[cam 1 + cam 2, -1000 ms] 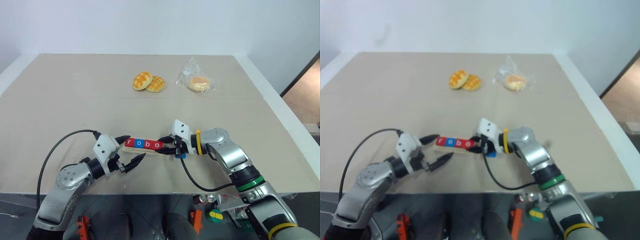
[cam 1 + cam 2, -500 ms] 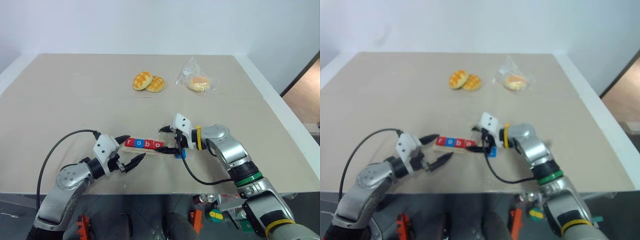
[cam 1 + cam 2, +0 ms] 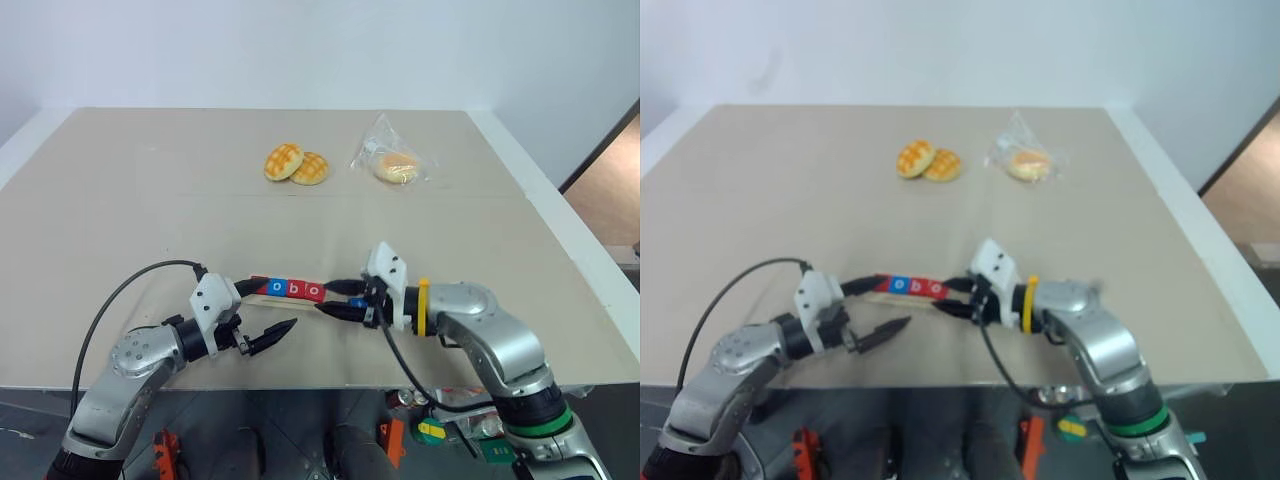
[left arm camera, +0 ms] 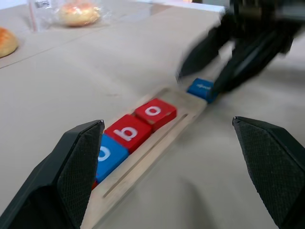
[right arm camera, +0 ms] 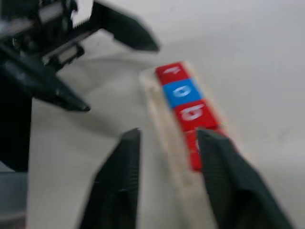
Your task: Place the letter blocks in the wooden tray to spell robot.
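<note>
Beside the right claw (image 3: 335,299) lies the blue block (image 4: 203,88); untouched.

Red and blue letter blocks (image 4: 138,125), pale wooden tray (image 4: 157,145).

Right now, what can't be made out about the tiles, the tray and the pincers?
- Letter on the blue tile: blurred in the left wrist view, too small in the head views.
- Whether the right pincer grips it: motion blur, left wrist view.
- Red end tile: in the left wrist view, behind a finger of the left pincer.
- Wooden tray, near end: behind the right pincer, right wrist view.
</note>
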You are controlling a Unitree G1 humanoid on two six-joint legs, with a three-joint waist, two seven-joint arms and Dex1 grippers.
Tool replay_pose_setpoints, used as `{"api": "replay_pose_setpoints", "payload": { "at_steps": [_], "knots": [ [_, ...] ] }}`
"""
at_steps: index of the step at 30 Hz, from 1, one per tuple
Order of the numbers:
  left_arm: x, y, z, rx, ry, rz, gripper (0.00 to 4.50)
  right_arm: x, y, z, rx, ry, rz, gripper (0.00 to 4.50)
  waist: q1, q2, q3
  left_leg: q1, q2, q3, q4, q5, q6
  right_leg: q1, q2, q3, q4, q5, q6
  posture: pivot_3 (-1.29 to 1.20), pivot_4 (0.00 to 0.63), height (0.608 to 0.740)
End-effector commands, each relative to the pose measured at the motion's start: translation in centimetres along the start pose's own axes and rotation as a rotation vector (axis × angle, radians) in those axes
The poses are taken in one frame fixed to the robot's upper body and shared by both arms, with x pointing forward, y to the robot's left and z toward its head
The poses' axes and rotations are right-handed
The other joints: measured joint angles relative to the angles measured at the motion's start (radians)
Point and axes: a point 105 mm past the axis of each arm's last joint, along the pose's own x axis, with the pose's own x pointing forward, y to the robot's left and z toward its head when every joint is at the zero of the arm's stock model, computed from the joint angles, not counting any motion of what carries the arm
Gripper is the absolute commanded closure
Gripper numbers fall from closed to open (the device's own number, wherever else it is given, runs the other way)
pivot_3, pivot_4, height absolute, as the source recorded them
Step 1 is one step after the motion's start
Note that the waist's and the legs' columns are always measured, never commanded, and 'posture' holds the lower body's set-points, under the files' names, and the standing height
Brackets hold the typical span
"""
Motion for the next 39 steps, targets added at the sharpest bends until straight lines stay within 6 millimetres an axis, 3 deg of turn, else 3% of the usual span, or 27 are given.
{"api": "replay_pose_setpoints", "payload": {
  "at_steps": [1,13,23,26,30,33,36,39],
  "knots": [
    [0.1,-0.2,1.0,0.016,-0.021,-0.023,0.0,0.7,-0.4,0.5,-0.037,-0.015,-0.064,4.42,0.0,0.0,0.0,0.0,0.0,0.0,0.0,0.0,0.0,0.0,0.0,0.0,0.0,0.0,-0.001,0.0,0.15,0.74],
    [0.0,-0.2,0.8,0.015,-0.008,0.0,0.0,1.5,-1.8,-0.8,-0.066,0.034,-0.082,4.48,0.0,0.0,0.0,0.0,0.0,0.001,0.0,0.002,-0.002,0.0,0.0,0.0,0.0,0.001,0.001,0.0,0.15,0.74],
    [-0.2,-0.3,0.4,0.015,0.001,0.009,0.0,1.6,-2.2,0.4,-0.069,-0.008,-0.089,4.48,0.0,0.0,0.0,-0.001,0.0,0.0,0.0,0.002,-0.002,0.0,0.0,0.0,0.0,0.001,0.001,0.0,0.15,0.74],
    [-0.2,-0.4,0.4,0.016,0.001,0.006,0.0,0.2,-2.6,1.9,-0.031,-0.061,-0.095,3.62,0.0,0.0,0.0,-0.001,0.0,0.0,0.0,0.002,-0.002,0.0,0.0,0.0,0.0,0.001,0.001,0.0,0.15,0.74],
    [-0.3,-0.6,0.4,0.022,0.002,-0.006,0.0,-3.2,-4.2,3.5,-0.011,-0.098,-0.172,2.26,0.001,0.0,0.0,-0.001,0.0,0.0,0.0,0.002,-0.002,0.0,0.0,0.0,0.0,0.001,0.002,0.0,0.15,0.74],
    [-0.4,-0.7,0.3,0.023,0.006,-0.021,0.0,-7.2,-5.2,0.2,-0.035,0.017,-0.214,1.16,0.01,-0.001,0.0,-0.001,-0.001,-0.001,0.0,0.002,-0.002,0.001,-0.001,0.0,-0.001,-0.001,0.002,0.0,0.15,0.74],
    [-0.3,-0.7,0.2,0.027,0.009,-0.036,0.0,-8.0,-4.4,-2.0,-0.064,0.088,-0.133,0.13,0.014,-0.001,0.0,-0.001,-0.004,-0.001,-0.001,0.001,-0.002,0.001,-0.003,0.0,-0.001,-0.004,0.002,0.0,0.15,0.74],
    [-0.1,-0.7,0.2,0.031,0.007,-0.047,0.0,-7.7,-4.2,-3.4,-0.095,0.128,-0.058,0.06,-0.002,-0.001,0.0,-0.001,-0.002,0.002,-0.001,0.0,-0.001,0.0,-0.003,0.001,-0.001,-0.001,0.005,0.0,0.15,0.74]
  ]
}}
